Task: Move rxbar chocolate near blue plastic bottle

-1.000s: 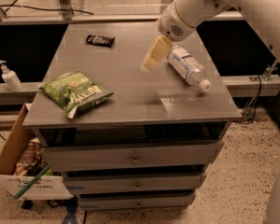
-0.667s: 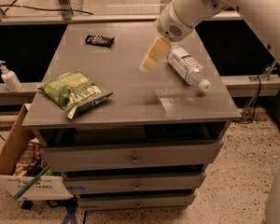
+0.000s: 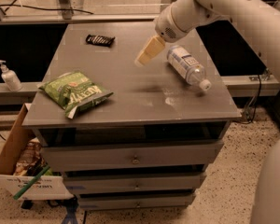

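Note:
The rxbar chocolate (image 3: 100, 40) is a small flat black wrapper lying at the far left-middle of the grey cabinet top (image 3: 130, 101). The blue plastic bottle (image 3: 188, 67) lies on its side at the right of the top, white cap toward the front. My gripper (image 3: 148, 52) hangs above the middle of the top, just left of the bottle and well right of the bar. It holds nothing.
A green chip bag (image 3: 75, 93) lies at the front left of the top. A white pump bottle (image 3: 9, 77) stands on a ledge to the left. A cardboard box (image 3: 23, 171) of items sits on the floor at the lower left. Drawers run below the top.
The gripper has moved a short way above the middle of the top, toward the bar. The bar, bottle and bag have not moved.

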Tool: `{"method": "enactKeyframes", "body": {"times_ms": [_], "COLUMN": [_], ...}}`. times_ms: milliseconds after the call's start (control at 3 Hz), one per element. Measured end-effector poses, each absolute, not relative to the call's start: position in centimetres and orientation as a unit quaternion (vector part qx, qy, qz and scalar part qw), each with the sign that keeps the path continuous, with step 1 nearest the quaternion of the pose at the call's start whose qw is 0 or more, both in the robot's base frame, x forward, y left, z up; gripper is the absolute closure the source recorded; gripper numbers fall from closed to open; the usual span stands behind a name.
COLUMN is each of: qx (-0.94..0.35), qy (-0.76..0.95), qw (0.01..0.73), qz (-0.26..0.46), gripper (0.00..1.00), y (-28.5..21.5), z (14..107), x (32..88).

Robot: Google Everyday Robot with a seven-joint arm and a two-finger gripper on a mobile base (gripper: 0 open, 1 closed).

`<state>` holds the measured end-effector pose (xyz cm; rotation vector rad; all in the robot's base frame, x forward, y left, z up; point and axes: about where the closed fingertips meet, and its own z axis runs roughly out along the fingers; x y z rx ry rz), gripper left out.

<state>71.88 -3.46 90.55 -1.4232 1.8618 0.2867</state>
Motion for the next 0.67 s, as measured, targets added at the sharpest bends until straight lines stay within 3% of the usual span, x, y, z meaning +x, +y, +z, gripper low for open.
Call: {"method": "enactKeyframes", "body": {"times_ms": [667], "qx": [-0.534], "qy": [0.724], "qw": [0.409], "qz": [0.154], "gripper": [0.00], "y": [1.5], "z": [88.8], "x": [79.9]}}
